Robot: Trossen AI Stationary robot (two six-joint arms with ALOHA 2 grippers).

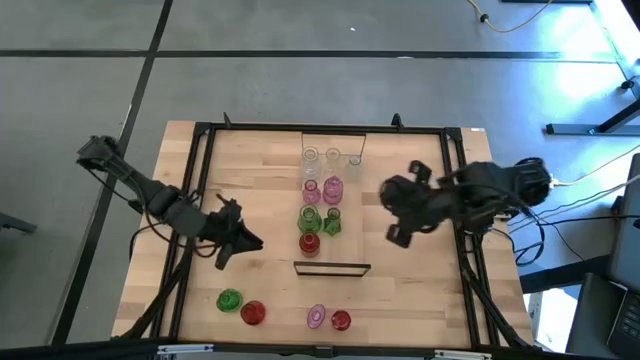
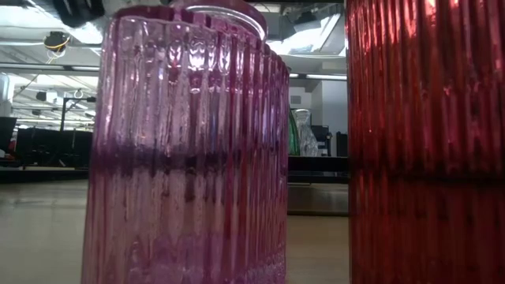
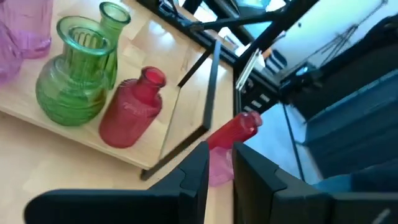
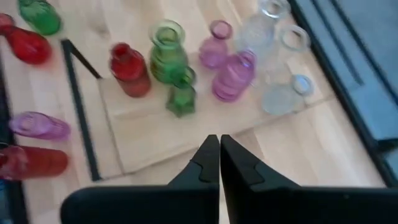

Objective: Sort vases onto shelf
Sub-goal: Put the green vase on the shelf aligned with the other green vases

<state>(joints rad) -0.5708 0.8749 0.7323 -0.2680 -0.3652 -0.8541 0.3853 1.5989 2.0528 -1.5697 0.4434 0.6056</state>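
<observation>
- Eight vases stand on the shelf (image 1: pixel 345 242): clear ones at the far end, pink in the middle, two green vases (image 1: pixel 311 217) and a red vase (image 1: pixel 309 244) nearest.
- Four more lie on the table (image 1: pixel 420 290) near its front edge.
- Left end effector (image 1: pixel 240 243) hovers left of the shelf, fingers slightly apart, holding nothing.
- Right end effector (image 1: pixel 398 222), fingers together, hangs right of the shelf.
</observation>
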